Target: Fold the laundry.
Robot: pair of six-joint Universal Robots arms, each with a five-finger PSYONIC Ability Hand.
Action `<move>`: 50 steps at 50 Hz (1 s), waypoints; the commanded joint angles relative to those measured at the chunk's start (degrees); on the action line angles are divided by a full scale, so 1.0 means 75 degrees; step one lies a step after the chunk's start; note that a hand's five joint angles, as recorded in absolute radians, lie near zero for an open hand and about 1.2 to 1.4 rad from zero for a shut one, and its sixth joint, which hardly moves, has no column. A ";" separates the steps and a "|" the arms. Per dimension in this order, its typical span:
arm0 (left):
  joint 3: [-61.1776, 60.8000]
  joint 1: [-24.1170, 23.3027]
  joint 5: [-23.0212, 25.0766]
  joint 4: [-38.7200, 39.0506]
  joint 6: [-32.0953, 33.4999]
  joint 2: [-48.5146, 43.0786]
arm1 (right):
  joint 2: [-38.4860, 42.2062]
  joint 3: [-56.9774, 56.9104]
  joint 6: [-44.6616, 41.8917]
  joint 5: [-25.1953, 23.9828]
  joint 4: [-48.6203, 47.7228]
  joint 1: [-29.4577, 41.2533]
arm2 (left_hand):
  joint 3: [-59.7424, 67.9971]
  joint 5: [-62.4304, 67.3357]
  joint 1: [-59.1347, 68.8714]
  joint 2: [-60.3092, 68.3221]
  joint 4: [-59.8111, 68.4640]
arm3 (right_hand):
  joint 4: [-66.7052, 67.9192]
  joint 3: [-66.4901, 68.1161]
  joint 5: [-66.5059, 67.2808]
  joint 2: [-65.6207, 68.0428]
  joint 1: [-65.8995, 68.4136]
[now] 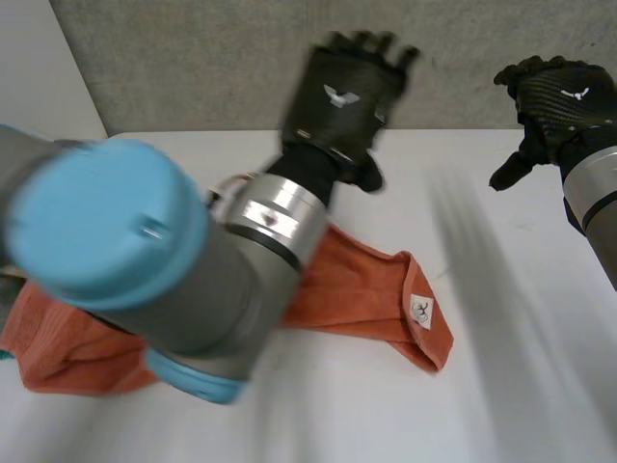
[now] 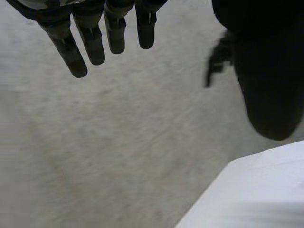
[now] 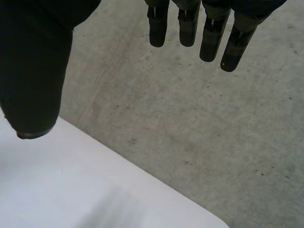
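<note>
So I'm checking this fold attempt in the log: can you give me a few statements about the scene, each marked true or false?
1. The left robot hand grips the orange cloth. False: its fingers are straight, and it is raised clear of the cloth and holds nothing.
2. The orange cloth lies on the white table. True.
3. The right robot hand is open and holds nothing. True.
4. The cloth carries no label. False: a white label sits near the end of the cloth on the robot's right.
</note>
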 commanded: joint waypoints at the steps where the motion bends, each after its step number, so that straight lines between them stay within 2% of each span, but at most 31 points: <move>1: -0.1213 0.1419 0.0031 -0.1002 0.0090 0.1297 | 0.0136 0.0101 -0.1362 -0.0608 0.0991 0.0159 | -0.0085 -0.0149 0.0076 -0.0032 -0.0005 | -0.0441 -0.0293 -0.0444 -0.0337 -0.0186; 6: -0.1986 0.2415 0.0043 -0.2057 0.0137 0.1626 | 0.0732 0.0008 -0.2218 -0.0656 0.1906 0.0860 | 0.0117 0.0053 0.0279 0.0171 0.0197 | -0.0441 -0.0293 -0.0444 -0.0337 -0.0186; 10: -0.2758 0.3257 0.0054 -0.2830 0.0394 0.1650 | 0.1142 0.0008 -0.2231 -0.0550 0.1930 0.1260 | 0.0250 0.0187 0.0412 0.0304 0.0330 | -0.0441 -0.0293 -0.0444 -0.0337 -0.0186; 14: -0.3298 0.3762 0.0066 -0.3113 0.0745 0.1592 | 0.1704 0.0066 -0.2313 -0.0667 0.1686 0.1390 | 0.0721 0.0657 0.0883 0.0775 0.0801 | -0.0441 -0.0293 -0.0444 -0.0337 -0.0186; 18: -0.3767 0.3998 0.0066 -0.3148 0.1027 0.1580 | 0.2325 0.0054 -0.2570 -0.0843 0.1194 0.1390 | 0.0880 0.0816 0.1042 0.0933 0.0960 | -0.0441 -0.0293 -0.0444 -0.0337 -0.0186; 22: -0.4107 0.4045 0.0078 -0.3160 0.1086 0.1580 | 0.2736 0.0031 -0.3376 -0.0913 0.1005 0.1390 | 0.1014 0.0950 0.1176 0.1068 0.1094 | -0.0387 -0.0239 -0.0391 -0.0283 -0.0132; 29: -0.4460 0.4104 0.0101 -0.3184 0.1075 0.1627 | 0.3182 -0.0016 -0.4832 -0.0949 0.0969 0.1355 | 0.0992 0.0928 0.1154 0.1046 0.1072 | 0.0780 0.0928 0.0776 0.0883 0.1035; 33: -0.4472 0.4115 0.0148 -0.3184 0.1040 0.1650 | 0.3487 -0.0191 -0.5056 -0.1007 0.0923 0.1308 | 0.0947 0.0883 0.1109 0.1001 0.1027 | 0.3329 0.3477 0.3326 0.3433 0.3584; 34: -0.4472 0.4116 0.0183 -0.3184 0.1028 0.1650 | 0.3627 -0.0342 -0.5032 -0.0996 0.0911 0.1296 | 0.0947 0.0883 0.1109 0.1001 0.1027 | 0.6824 0.6972 0.6821 0.6928 0.7079; 35: -0.4472 0.4116 0.0207 -0.3184 0.1028 0.1662 | 0.3686 -0.0437 -0.5021 -0.0972 0.0911 0.1296 | 0.0925 0.0861 0.1087 0.0979 0.1005 | 0.8657 0.8806 0.8654 0.8761 0.8913; 40: -0.4437 0.4081 0.0300 -0.3172 0.1004 0.1662 | 0.3745 -0.0801 -0.4868 -0.0878 0.0911 0.1261 | 0.0925 0.0861 0.1086 0.0978 0.1005 | 0.8892 0.9041 0.8889 0.8996 0.9147; 44: -0.4402 0.4034 0.0312 -0.3137 0.1004 0.1720 | 0.3792 -0.1105 -0.4704 -0.0762 0.0701 0.0619 | 0.0746 0.0682 0.0907 0.0799 0.0826 | 0.8892 0.9041 0.8889 0.8996 0.9147; 48: -0.4343 0.4010 0.0312 -0.3102 0.0993 0.1849 | 0.4096 -0.1772 -0.4716 0.0010 0.0325 -0.0319 | 0.0701 0.0637 0.0862 0.0754 0.0781 | 0.8892 0.9041 0.8889 0.8996 0.9147; 49: -0.4308 0.3987 0.0324 -0.3090 0.1004 0.1873 | 0.4259 -0.2122 -0.4785 0.0476 0.0255 -0.0692 | 0.0656 0.0592 0.0818 0.0710 0.0736 | 0.8892 0.9041 0.8889 0.8996 0.9147; 50: -0.4285 0.3975 0.0347 -0.3090 0.1004 0.1884 | 0.4331 -0.2276 -0.4844 0.0678 0.0266 -0.0870 | 0.0633 0.0570 0.0795 0.0687 0.0713 | 0.8892 0.9041 0.8889 0.8996 0.9147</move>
